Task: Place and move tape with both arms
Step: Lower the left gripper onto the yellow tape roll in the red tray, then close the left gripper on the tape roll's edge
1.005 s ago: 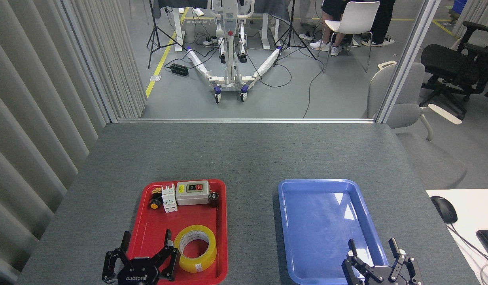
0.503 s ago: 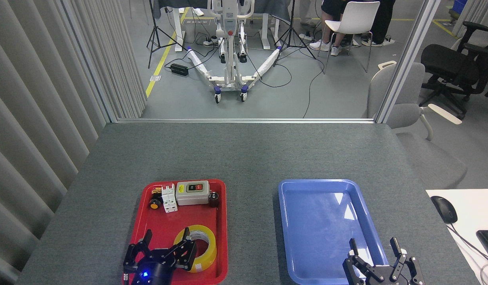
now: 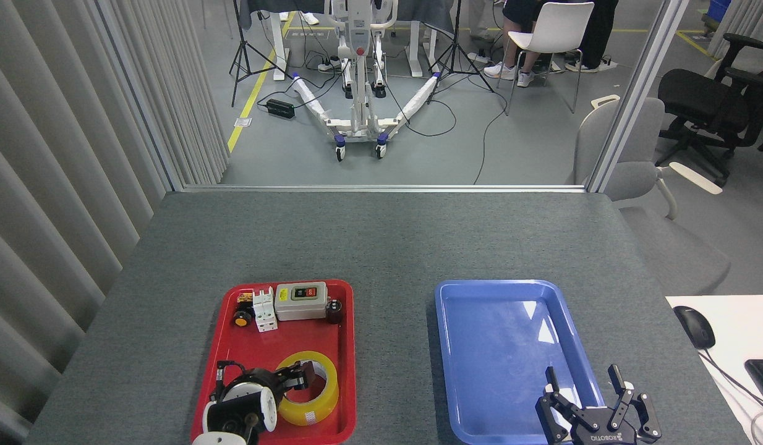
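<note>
The tape (image 3: pixel 306 388) lies flat in the near part of the red tray (image 3: pixel 233 352). The left gripper (image 3: pixel 298 377) reaches over the roll's left rim; its fingers have not closed. Seat the fingers squarely across the roll wall before lifting. The right gripper (image 3: pixel 588 395), fingers spread and empty, waits right of the tape, over the blue tray (image 3: pixel 456 309).

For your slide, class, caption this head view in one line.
Left tool reaching onto the translucent yellow tape roll in the red plastic tray; right tool open.
</note>
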{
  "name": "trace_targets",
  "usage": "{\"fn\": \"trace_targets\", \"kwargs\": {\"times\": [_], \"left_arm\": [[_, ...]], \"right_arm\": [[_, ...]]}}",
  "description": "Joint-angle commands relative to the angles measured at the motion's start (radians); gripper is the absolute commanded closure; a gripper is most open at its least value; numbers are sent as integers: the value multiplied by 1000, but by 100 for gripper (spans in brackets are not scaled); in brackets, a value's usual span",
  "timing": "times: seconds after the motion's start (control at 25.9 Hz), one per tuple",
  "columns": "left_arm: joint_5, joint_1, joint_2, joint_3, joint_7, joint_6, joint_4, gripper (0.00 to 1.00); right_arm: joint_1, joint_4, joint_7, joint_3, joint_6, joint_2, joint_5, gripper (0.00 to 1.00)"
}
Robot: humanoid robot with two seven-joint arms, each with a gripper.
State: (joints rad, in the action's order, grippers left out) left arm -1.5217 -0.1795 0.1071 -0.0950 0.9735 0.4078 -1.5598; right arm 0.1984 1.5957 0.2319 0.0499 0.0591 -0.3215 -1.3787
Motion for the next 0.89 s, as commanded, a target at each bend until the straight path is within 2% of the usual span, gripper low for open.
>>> {"fn": "trace_targets", "kwargs": {"times": [0.0, 0.27, 0.5, 0.73, 0.85], "left_arm": [[0, -75, -17, -20, 68, 105, 89, 0], [40, -100, -55, -23, 74, 91, 127, 0], [69, -123, -90, -45, 76, -27, 176, 0], [98, -123, -98, -45, 77, -37, 170, 0], [98, -123, -98, -45, 114, -38, 167, 0]], "right_arm": [[-17, -10, 0, 4, -2, 4, 0, 0], [-17, -10, 0, 10, -7, 1, -5, 0], [-17, -11, 0, 10, -7, 1, -6, 0], [-19, -11, 0, 12, -7, 7, -14, 0], [-20, -10, 0, 15, -7, 9, -19, 0]]}}
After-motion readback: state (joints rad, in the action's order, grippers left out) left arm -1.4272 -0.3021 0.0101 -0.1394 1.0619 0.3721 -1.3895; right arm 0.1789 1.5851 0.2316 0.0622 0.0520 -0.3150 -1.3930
